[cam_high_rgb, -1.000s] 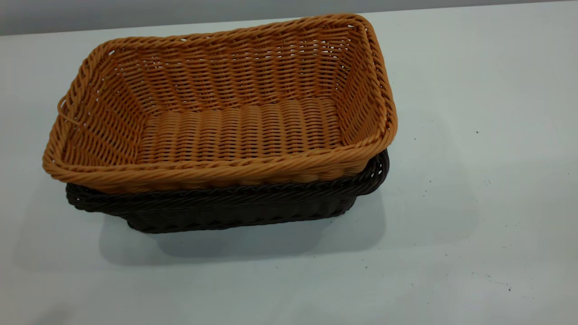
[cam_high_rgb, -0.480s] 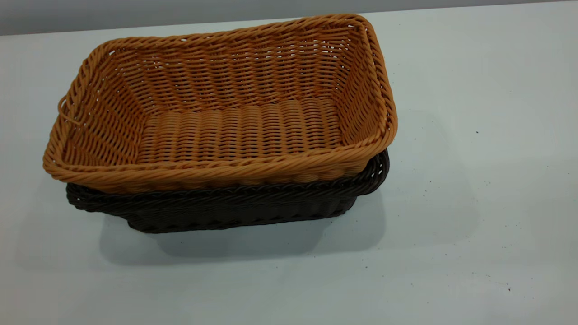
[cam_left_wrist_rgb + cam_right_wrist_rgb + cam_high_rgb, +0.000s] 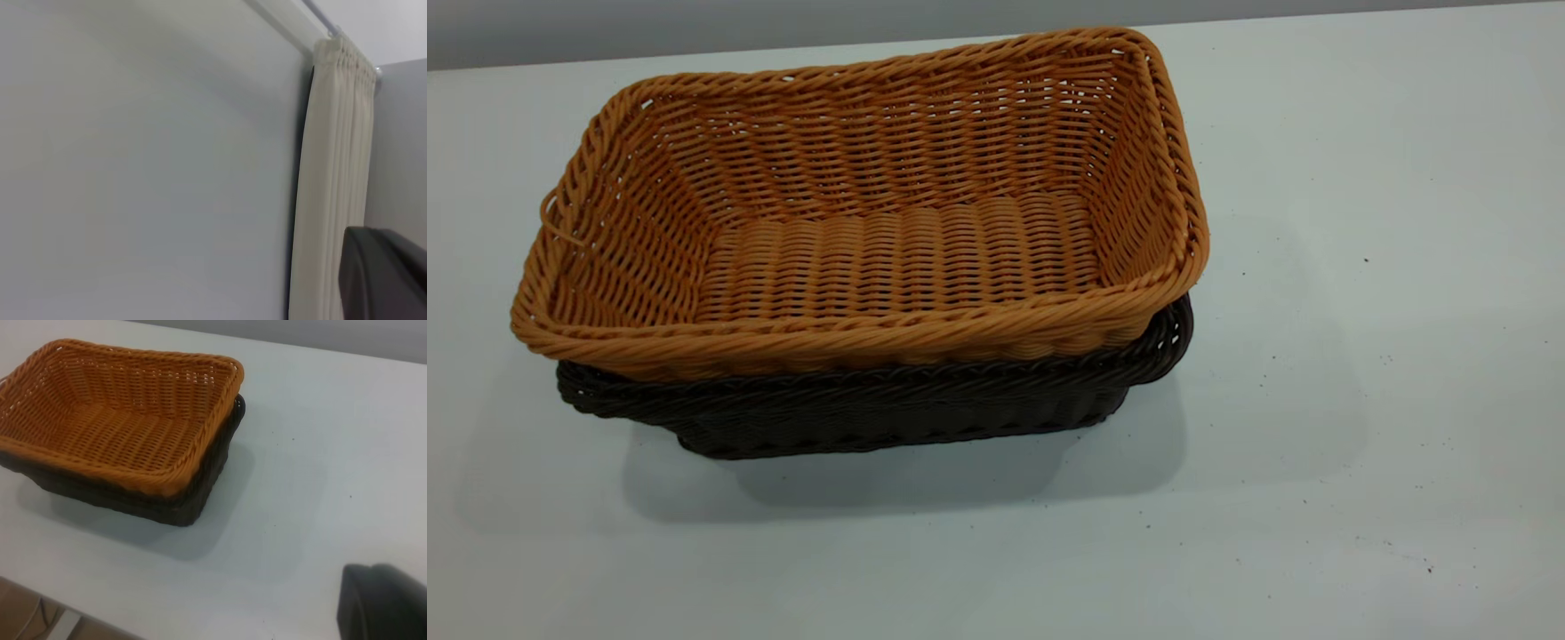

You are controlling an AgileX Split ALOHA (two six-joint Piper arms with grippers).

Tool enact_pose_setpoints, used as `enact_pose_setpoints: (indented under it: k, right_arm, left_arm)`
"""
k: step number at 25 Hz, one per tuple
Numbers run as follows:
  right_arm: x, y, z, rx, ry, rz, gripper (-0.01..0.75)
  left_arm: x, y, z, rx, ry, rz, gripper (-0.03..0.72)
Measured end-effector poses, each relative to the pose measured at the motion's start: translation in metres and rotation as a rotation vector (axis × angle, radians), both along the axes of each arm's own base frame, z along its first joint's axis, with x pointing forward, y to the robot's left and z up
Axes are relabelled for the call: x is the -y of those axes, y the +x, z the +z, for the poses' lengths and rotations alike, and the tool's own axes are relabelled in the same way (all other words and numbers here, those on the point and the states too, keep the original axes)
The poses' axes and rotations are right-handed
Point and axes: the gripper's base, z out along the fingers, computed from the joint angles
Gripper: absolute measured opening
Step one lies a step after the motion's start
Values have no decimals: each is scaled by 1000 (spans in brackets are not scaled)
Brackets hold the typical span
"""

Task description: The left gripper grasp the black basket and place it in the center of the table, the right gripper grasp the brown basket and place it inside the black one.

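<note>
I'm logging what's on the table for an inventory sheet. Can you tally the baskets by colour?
Brown basket: 1, nested inside the black one
Black basket: 1, sitting on the table
Total: 2 baskets

Bare table (image 3: 1360, 427) around nested baskets (image 3: 871, 267)

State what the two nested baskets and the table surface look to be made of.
Brown basket: woven wicker-style strands with a braided rim; the even, slightly glossy look suggests synthetic rattan. Black basket: the same weave in a dark finish. Table: smooth, matte pale surface with dark specks, possibly laminate.
</note>
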Motion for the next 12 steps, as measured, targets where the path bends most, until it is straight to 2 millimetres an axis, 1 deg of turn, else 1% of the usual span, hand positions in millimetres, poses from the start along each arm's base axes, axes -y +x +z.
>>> enact_pose_setpoints:
  k: [6, 12]
  right_arm:
    - [0, 0, 0, 1, -1, 0, 0]
    - [0, 0, 0, 1, -1, 0, 0]
  left_arm:
    - [-8, 8, -2, -62, -42, 102, -1]
    - [-8, 8, -2, -61, -41, 102, -1]
